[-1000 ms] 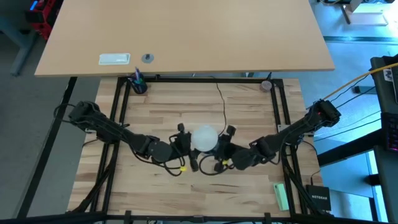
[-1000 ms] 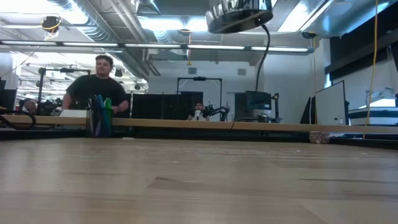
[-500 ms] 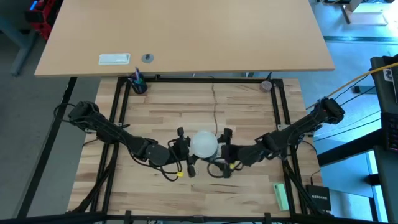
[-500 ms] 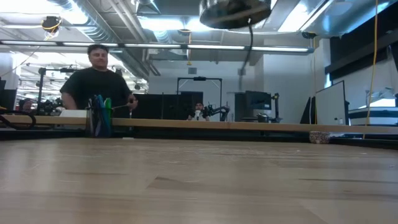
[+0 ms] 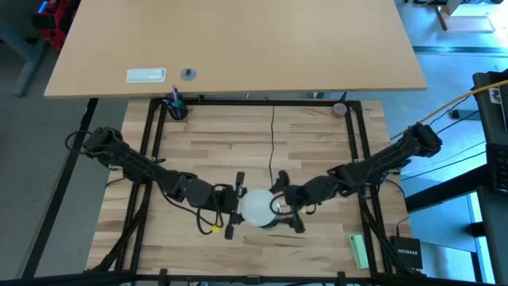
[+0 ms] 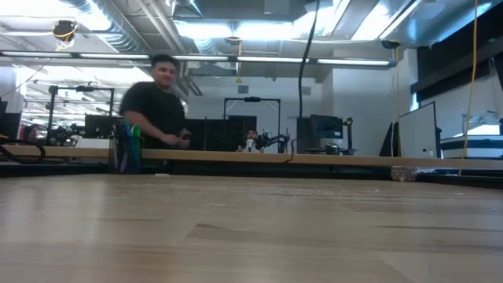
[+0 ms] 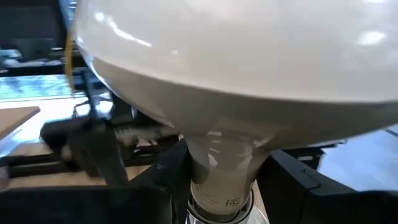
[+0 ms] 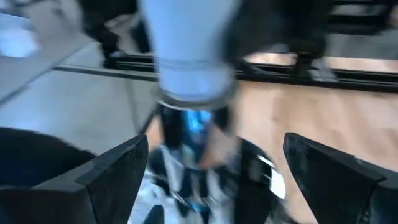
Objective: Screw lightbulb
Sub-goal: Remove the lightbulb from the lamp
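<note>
- We see the lightbulb (image 5: 258, 206) held above the table's near middle, between both grippers, dome up.
- Our left gripper (image 5: 235, 208) is clamped on the lightbulb's neck (image 7: 217, 168).
- Our right gripper (image 8: 208, 180) stands with jaws apart around the silver socket (image 8: 194, 134).
- The bulb looks seated in the socket; we judge further turns may remain.

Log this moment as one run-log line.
left gripper: shut on bulb | right gripper: open beside bulb | bulb: off table
</note>
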{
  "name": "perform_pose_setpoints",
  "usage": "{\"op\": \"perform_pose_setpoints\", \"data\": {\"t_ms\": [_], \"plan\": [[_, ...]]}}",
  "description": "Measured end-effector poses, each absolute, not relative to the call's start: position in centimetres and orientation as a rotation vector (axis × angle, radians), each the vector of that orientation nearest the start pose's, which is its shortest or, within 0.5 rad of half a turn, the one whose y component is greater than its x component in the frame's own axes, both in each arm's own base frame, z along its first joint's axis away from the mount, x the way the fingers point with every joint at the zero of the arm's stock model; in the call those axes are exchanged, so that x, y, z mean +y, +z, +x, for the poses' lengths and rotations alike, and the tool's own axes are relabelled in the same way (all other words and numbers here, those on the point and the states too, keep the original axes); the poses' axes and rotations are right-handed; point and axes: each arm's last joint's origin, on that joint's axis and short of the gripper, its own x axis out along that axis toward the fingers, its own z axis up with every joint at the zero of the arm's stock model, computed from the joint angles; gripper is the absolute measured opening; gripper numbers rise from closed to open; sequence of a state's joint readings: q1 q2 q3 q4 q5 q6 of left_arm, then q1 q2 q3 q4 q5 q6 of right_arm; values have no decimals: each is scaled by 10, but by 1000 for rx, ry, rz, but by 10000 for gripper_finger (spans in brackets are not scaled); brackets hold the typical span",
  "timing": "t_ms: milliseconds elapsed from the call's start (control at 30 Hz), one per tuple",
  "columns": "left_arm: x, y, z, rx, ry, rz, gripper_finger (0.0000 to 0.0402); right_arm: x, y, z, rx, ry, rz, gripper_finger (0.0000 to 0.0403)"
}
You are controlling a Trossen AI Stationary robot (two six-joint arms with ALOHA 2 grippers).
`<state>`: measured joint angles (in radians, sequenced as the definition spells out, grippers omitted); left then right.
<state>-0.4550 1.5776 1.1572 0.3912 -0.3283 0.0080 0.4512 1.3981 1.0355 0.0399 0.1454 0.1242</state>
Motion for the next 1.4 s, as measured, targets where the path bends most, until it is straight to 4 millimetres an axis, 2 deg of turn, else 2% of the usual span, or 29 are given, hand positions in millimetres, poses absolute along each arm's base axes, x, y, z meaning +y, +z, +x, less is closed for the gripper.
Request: {"op": "perform_pose_setpoints", "data": {"t_ms": [233, 400, 500, 667, 733, 867, 1033, 1200, 1267, 1400], "plan": [[-159, 320, 330, 23, -363, 35, 134, 155, 291, 308, 220, 615, 95, 374], [-159, 320, 330, 22, -380, 30, 134, 158, 285, 313, 208, 637, 100, 366], [-159, 320, 330, 23, -378, 27, 134, 158, 285, 313, 210, 629, 99, 327], [-156, 319, 331, 35, -373, 11, 134, 157, 283, 314, 221, 609, 96, 202], [-156, 318, 332, 45, -366, 10, 134, 155, 283, 313, 245, 572, 82, 166], [-153, 317, 333, 51, -241, 18, 134, 150, 292, 308, 329, 446, -34, 166], [-147, 316, 334, 46, 18, 28, 134, 149, 303, 301, 392, 58, -202, 166], [-143, 309, 339, 26, 317, -11, 134, 139, 303, 300, 373, -316, -274, 166], [-143, 307, 340, 8, 404, -44, 134, 137, 304, 300, 369, -364, -293, 166], [-145, 305, 340, 4, 450, -46, 134, 136, 304, 302, 368, -364, -298, 166]]}}
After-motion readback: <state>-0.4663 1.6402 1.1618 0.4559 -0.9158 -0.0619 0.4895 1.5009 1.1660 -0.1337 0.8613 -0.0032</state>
